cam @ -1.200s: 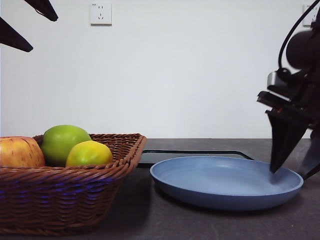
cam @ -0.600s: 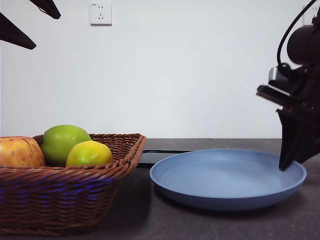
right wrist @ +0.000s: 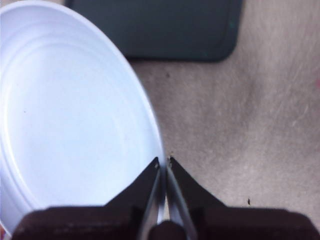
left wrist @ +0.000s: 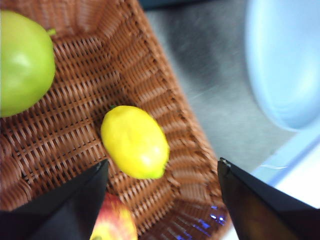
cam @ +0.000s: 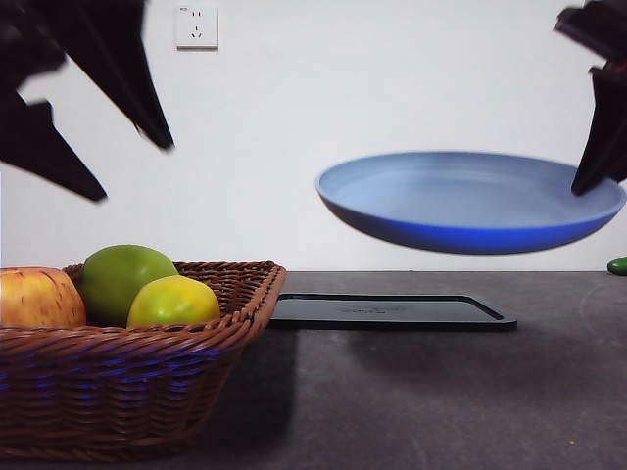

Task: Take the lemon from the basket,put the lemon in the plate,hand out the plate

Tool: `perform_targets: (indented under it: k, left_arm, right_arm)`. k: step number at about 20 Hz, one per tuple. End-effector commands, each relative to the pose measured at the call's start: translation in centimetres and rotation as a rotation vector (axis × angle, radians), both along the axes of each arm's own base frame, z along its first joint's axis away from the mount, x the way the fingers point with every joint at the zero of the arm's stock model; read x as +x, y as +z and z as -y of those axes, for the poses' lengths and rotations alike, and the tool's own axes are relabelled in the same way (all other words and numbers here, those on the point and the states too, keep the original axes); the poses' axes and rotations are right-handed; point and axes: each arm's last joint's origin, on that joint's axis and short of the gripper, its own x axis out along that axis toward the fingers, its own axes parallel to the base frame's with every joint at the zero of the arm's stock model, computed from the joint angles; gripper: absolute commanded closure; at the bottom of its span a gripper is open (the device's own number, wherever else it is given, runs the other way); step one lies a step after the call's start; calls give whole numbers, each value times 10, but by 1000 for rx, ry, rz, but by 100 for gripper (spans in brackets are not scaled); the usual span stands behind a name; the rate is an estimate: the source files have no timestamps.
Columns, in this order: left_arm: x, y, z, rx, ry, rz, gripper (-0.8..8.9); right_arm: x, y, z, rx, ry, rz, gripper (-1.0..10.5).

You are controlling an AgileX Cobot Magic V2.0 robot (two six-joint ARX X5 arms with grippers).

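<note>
The yellow lemon (cam: pixel 173 301) (left wrist: pixel 135 141) lies in the brown wicker basket (cam: pixel 127 392) (left wrist: pixel 80 75), beside a green apple and a red-yellow apple. My left gripper (left wrist: pixel 160 172) (cam: pixel 132 162) hangs open above the basket, its jaws wide to either side of the lemon and clear of it. The light-blue plate (cam: pixel 470 201) (right wrist: pixel 70 115) floats in the air above the black tray. My right gripper (right wrist: pixel 163 162) (cam: pixel 596 176) is shut on the plate's rim at its right side. Nothing lies on the plate.
A green apple (cam: pixel 122 279) (left wrist: pixel 22 62) and a red-yellow apple (cam: pixel 37 297) (left wrist: pixel 115 220) share the basket. A flat black tray (cam: pixel 387 311) (right wrist: pixel 155 27) lies on the dark table under the plate. A small green thing (cam: pixel 617 265) shows at the right edge.
The right gripper has lifted the plate from the table up above the tray. The left gripper has come down toward the basket and looms larger in the front view.
</note>
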Motion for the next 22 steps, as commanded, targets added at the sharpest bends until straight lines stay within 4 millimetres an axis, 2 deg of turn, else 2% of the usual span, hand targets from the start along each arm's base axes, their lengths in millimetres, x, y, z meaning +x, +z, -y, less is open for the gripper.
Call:
perform_targets:
  k: [1,8,14,17,18,21,22]
  left_arm:
    - [11,-9,14,34,21,-41,433]
    - [35,-37,48,173,11,-137,434]
    - [46,-68,60,250,17,-220,434]
    - [48,-69,63,259,12,-181,440]
    - [48,-69,63,263,12,-180,460]
    - [47,-69,63,284,-11,-163,644]
    - [47,-69,63,288,-27,-154,662]
  right_arm:
    - [-1,8,-1,11,0,35,943]
    - [-2,9,-1,13,1,37,943]
    - [-3,8,0,10,1,22,943]
    - [-3,8,0,9,1,20,943]
    - [-3,8,0,9,1,20,943]
    - [-3,8,0,9,0,20,943]
    - [-3,8,0,8,0,21,943]
